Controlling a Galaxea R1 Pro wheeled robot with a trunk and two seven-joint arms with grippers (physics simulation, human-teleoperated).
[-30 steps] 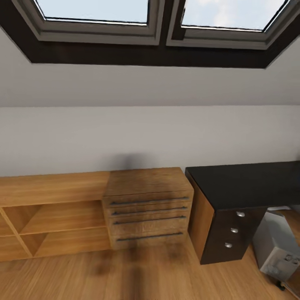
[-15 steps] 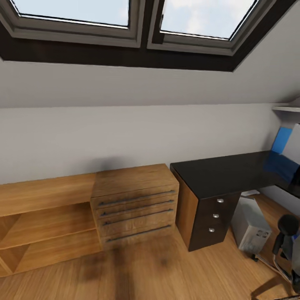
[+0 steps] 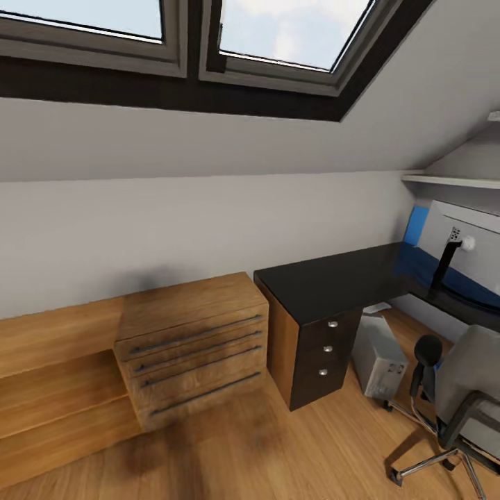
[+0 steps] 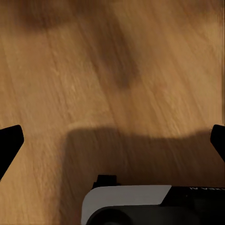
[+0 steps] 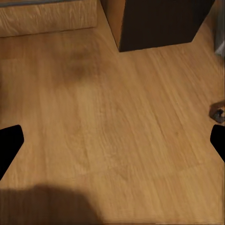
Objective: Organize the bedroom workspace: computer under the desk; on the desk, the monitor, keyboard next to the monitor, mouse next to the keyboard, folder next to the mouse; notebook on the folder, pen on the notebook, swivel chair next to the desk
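view has swung right since the earlier frames, camera motion only: desk (image 3: 333,281) nearer centre, computer (image 3: 378,355) under it, monitor (image 3: 455,253) and swivel chair (image 3: 458,389) newly in view. left gripper (image 4: 112,140) and right gripper (image 5: 112,140) both spread wide over bare floor, desk well ahead of them. chair probably rolls easily; i judge the backrest or armrest the best push point.
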